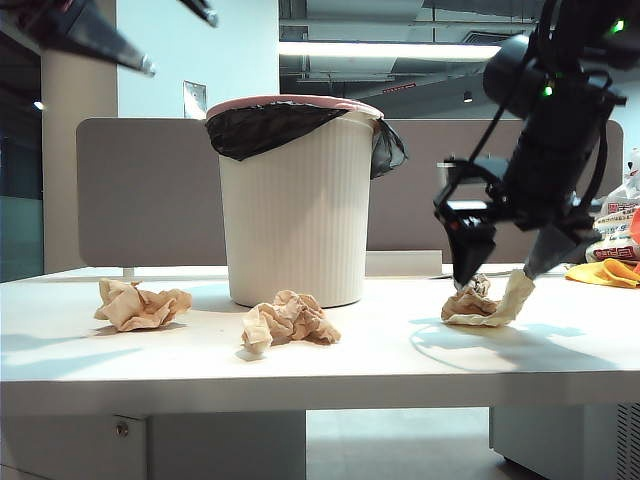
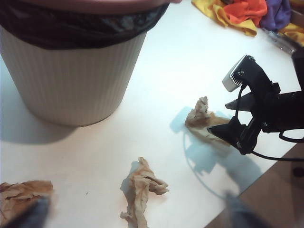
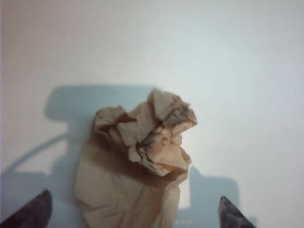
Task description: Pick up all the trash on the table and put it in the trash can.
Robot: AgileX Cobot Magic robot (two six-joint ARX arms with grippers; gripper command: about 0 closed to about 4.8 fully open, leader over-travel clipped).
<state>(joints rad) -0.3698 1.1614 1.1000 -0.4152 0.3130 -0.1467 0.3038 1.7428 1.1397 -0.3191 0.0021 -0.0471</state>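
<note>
**Exterior view: three paper wads on table, none binned yet**

Exterior view: the trash can (image 1: 295,200) is seen standing mid-table (image 1: 320,370). A left wad (image 1: 140,304) and a middle wad (image 1: 288,320) lie in front of it, well apart. The right gripper (image 1: 502,268) is lowered over the right wad (image 1: 488,302), fingers spread to either side. The left gripper (image 1: 165,38) is held high, fingers apart, nothing between them.

Left wrist view: the same can, wads and right gripper are seen from above; a colored cloth pile (image 2: 247,13) lies at the far edge.

Right wrist view: the wad sits between the spread fingertips (image 3: 33,213), not yet pinched.

Handling, judged: the paper is likely light, soft and crushable, not slippery. The bunched raised center is best squeezed, not the flat loose flap.
</note>
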